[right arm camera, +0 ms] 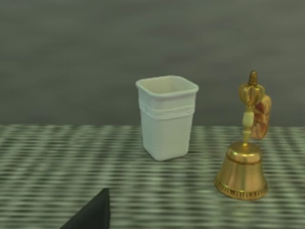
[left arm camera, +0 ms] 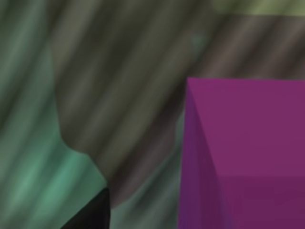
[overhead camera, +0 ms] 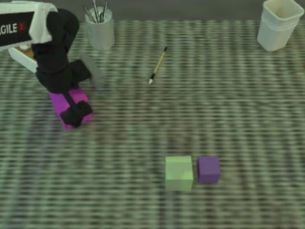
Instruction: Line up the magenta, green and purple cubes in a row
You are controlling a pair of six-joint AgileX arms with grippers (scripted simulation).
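Left end effector [overhead camera: 75,113] sits directly over the magenta cube [overhead camera: 71,106] at the left side of the surface [overhead camera: 228,119], its dark fingers straddling the cube's near end and open. In the left wrist view the magenta cube [left arm camera: 243,152] fills the frame close to the camera, with one dark fingertip [left arm camera: 90,214] at the frame edge. Well apart, toward the near centre of the surface, the green cube [overhead camera: 179,173] and the purple cube [overhead camera: 208,170] stand side by side, just beside each other, green on the left. Farther back lie a paintbrush [overhead camera: 157,65], a clear cup of pens [overhead camera: 99,28] and a white bin [overhead camera: 279,24]. Right end effector is outside the top view; its wrist camera shows the white bin [right arm camera: 167,117] and a brass bell [right arm camera: 243,162].
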